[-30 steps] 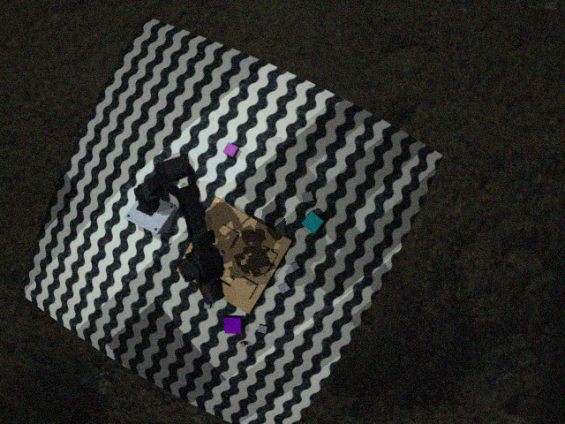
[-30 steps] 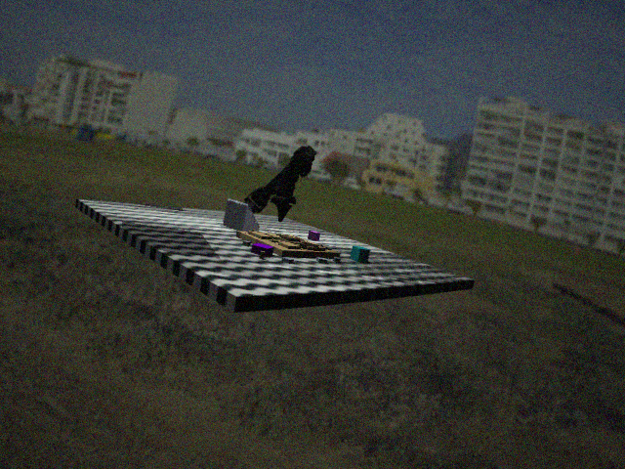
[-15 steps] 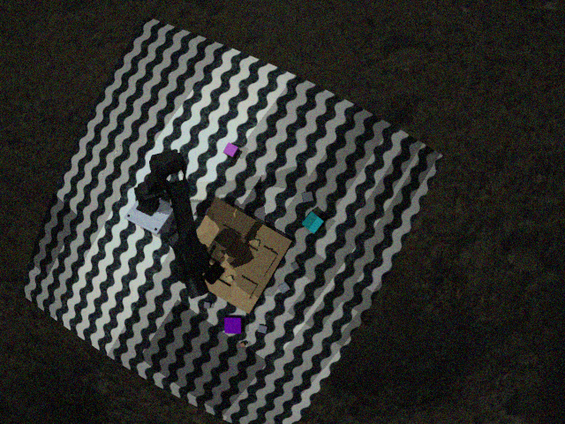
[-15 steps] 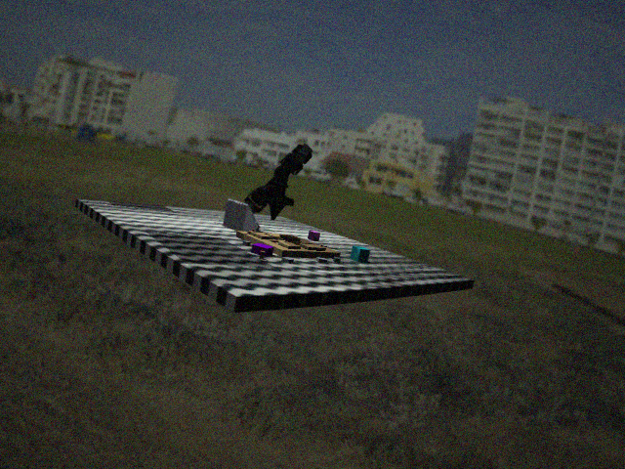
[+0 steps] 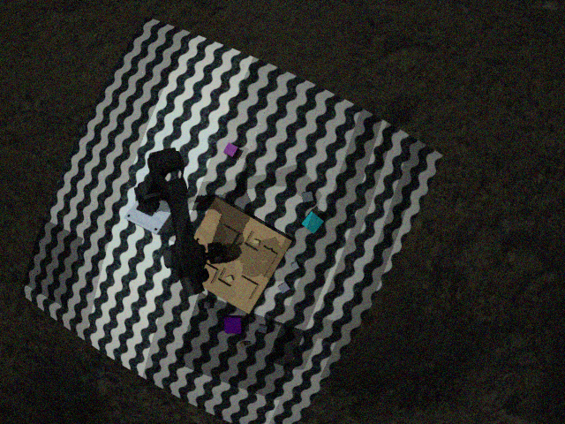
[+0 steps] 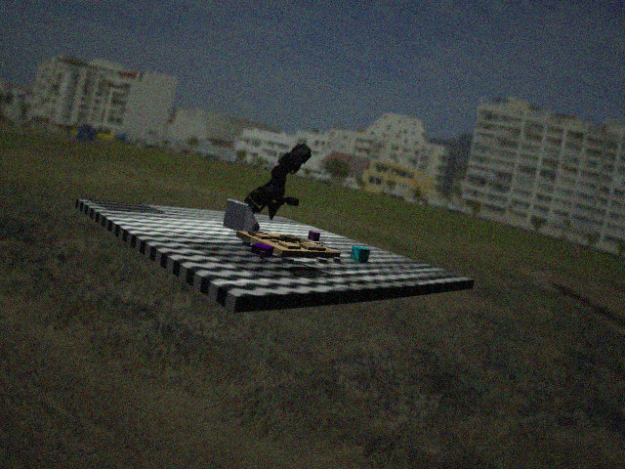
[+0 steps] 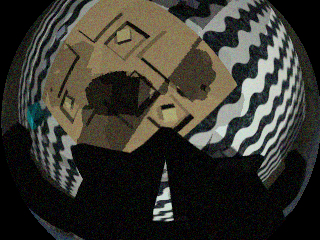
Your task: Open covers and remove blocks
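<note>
The tan puzzle board (image 5: pixel 255 268) (image 6: pixel 282 240) (image 7: pixel 167 40) lies near the middle of the striped table. Its square wells show pale insides in the wrist view; part of it is in shadow, and I cannot tell how the covers stand. A magenta block (image 5: pixel 231 148) (image 6: pixel 313 234), a teal block (image 5: pixel 312 222) (image 6: pixel 359 253) (image 7: pixel 35 116) and a dark purple block (image 5: pixel 232 324) (image 6: pixel 262 248) rest on the table clear of the board. My gripper (image 5: pixel 197 280) (image 7: pixel 164 131) is shut and empty, raised well above the board's left edge.
The arm's grey base (image 5: pixel 148 219) (image 6: pixel 238 216) stands just left of the board. Small grey bits (image 5: pixel 306 196) (image 5: pixel 284 287) lie on the table around the board. The striped table (image 5: pixel 365 182) ends in open edges on every side.
</note>
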Motion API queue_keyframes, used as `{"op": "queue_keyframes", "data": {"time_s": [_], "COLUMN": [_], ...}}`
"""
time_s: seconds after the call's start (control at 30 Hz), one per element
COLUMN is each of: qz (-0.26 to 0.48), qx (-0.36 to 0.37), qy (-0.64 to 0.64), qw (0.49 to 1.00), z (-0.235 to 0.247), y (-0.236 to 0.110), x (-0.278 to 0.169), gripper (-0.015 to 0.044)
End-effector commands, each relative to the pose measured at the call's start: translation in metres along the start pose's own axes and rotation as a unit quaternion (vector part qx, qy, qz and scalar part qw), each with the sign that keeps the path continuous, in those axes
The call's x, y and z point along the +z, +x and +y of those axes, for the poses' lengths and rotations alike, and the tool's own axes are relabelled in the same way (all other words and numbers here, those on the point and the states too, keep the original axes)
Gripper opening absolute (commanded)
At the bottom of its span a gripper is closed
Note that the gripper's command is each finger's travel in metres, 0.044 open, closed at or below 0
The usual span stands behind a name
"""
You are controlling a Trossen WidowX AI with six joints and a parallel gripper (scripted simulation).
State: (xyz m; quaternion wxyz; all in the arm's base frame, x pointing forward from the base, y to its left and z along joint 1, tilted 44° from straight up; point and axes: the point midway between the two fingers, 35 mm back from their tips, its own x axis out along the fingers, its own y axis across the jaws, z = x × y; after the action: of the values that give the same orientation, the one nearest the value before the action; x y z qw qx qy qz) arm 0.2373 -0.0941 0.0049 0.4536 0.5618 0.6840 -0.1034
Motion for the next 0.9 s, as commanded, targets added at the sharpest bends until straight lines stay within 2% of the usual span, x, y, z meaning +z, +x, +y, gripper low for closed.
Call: {"op": "queue_keyframes", "data": {"time_s": [0.0, 0.37, 0.73, 0.87], "qz": [0.011, 0.011, 0.011, 0.011], "qx": [-0.005, -0.005, -0.004, -0.004], "qy": [-0.169, -0.169, -0.169, -0.169], "qw": [0.986, 0.986, 0.985, 0.985], "z": [-0.01, -0.01, -0.009, -0.01], "y": [0.007, 0.009, 0.054, 0.057], "x": [-0.009, -0.009, -0.008, -0.009], "gripper": [0.0, 0.0, 0.0, 0.0]}}
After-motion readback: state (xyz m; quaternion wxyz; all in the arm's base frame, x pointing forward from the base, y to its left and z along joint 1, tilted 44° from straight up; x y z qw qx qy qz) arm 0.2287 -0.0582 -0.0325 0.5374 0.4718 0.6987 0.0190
